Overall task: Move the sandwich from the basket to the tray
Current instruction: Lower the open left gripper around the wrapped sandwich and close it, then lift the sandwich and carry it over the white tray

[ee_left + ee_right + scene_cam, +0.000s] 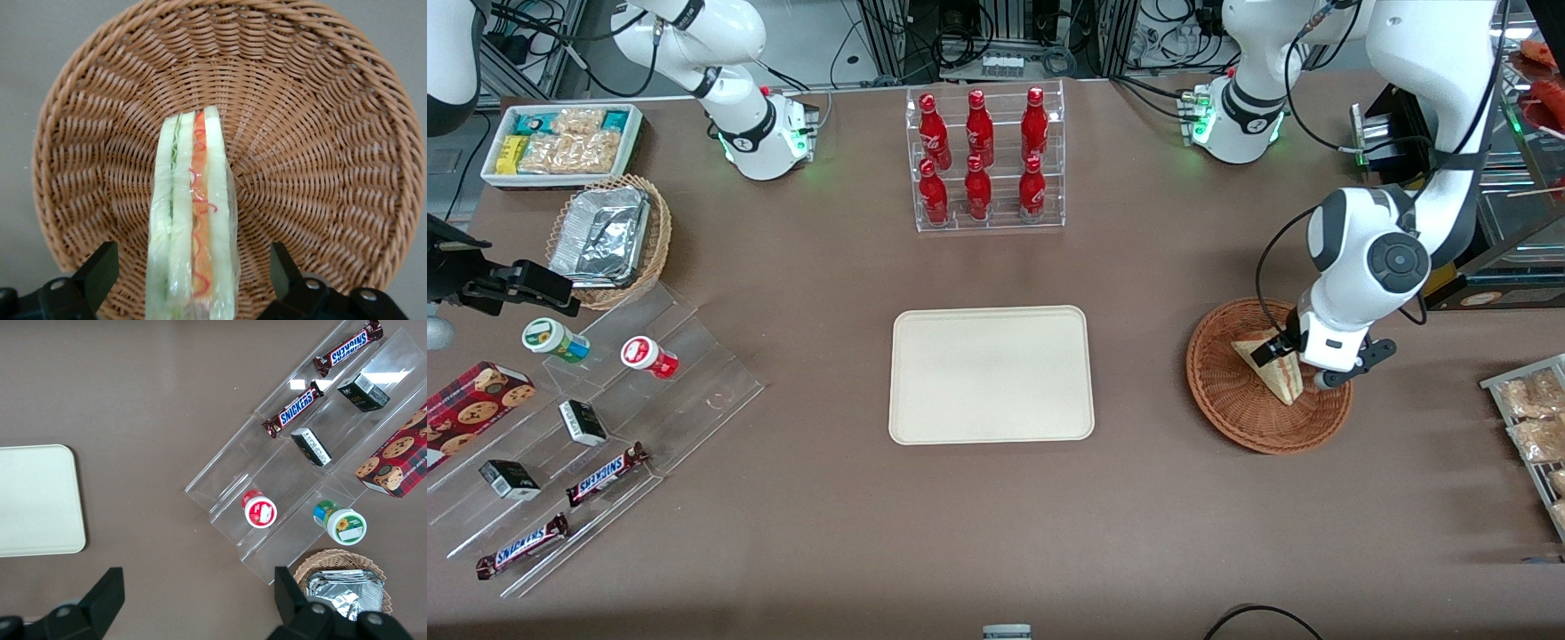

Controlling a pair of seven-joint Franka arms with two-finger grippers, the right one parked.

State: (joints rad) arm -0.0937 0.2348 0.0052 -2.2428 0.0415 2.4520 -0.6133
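The sandwich (1272, 369) is a clear-wrapped wedge of white bread with red and green filling, lying in the reddish-brown woven basket (1227, 404) toward the working arm's end of the table. My left gripper (1294, 364) hangs low over the basket, directly above the sandwich. In the left wrist view the sandwich (193, 227) stands on edge between my two black fingers (99, 273), which are spread wide with a gap on each side, so the gripper (190, 273) is open and straddles it without touching. The basket's weave (320, 153) fills that view. The cream tray (991, 373) lies empty at the table's middle.
A clear rack of red bottles (984, 160) stands farther from the front camera than the tray. A wire rack of packaged snacks (1534, 427) sits at the table edge beside the basket. A tan foil basket (609, 236), snack bin (560, 142) and acrylic steps with snacks (587, 444) lie toward the parked arm's end.
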